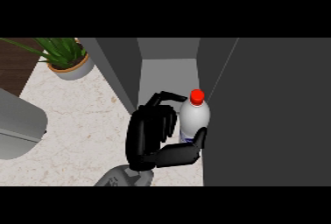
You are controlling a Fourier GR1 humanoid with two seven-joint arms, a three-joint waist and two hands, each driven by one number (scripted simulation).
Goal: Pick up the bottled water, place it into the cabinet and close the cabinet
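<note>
a pale marbled desk [77,131] runs up to a dark grey cabinet [271,109] with its inside open. nearest, one hand, apparently the left hand [152,135], has its fingers [161,98] and thumb curled round the bottled water [194,118], which stands upright at the cabinet's mouth, just left of the cabinet's right wall. the bottle looks stiff, smooth and probably slippery, moderately heavy if full; mid-body seems the best hold, below the red cap [197,94]. far left of the cabinet sits one potted plant [68,59]. one bottle, one cabinet, one hand.
</note>
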